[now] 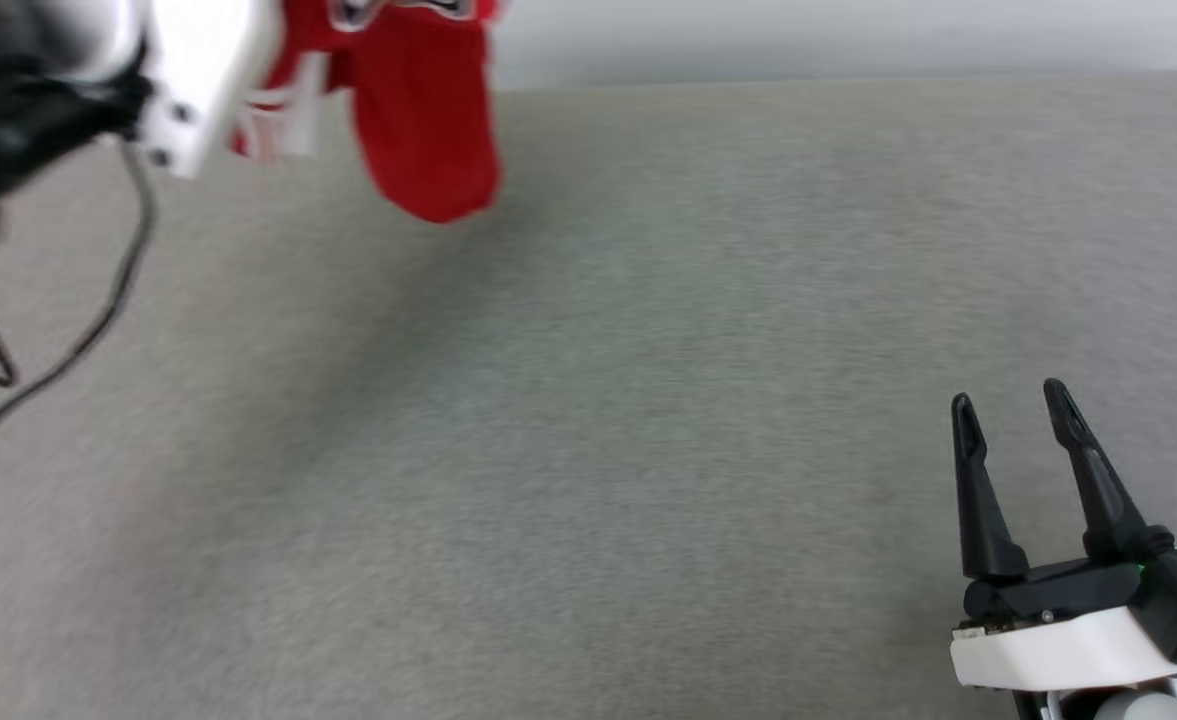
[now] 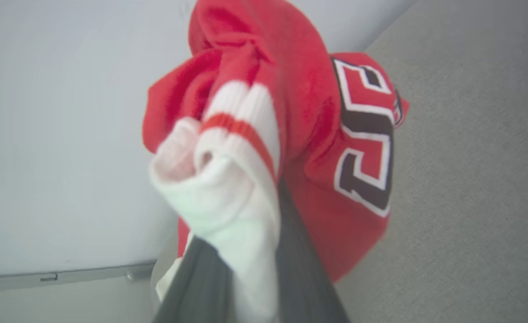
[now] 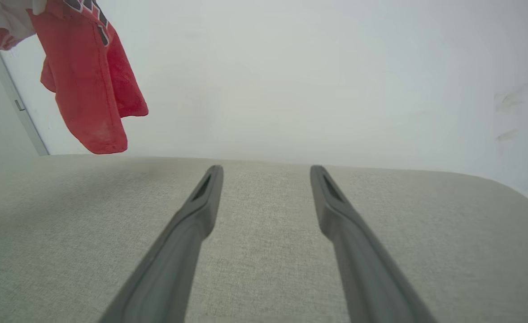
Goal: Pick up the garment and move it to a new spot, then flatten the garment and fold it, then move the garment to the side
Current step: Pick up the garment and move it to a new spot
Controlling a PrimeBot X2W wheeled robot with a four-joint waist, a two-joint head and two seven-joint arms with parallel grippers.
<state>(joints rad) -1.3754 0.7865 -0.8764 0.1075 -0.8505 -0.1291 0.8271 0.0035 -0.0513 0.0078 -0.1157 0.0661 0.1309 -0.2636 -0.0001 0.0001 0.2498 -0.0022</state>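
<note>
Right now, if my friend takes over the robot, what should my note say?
Left gripper: fingers shut on the white sleeve of the red jersey.
Right gripper: open, empty, over the grey fabric surface.
Jersey: in the air, hanging bunched at the far left.
Done: pick-up.
Left: set it down at a new spot, flatten, fold, move aside.
</note>
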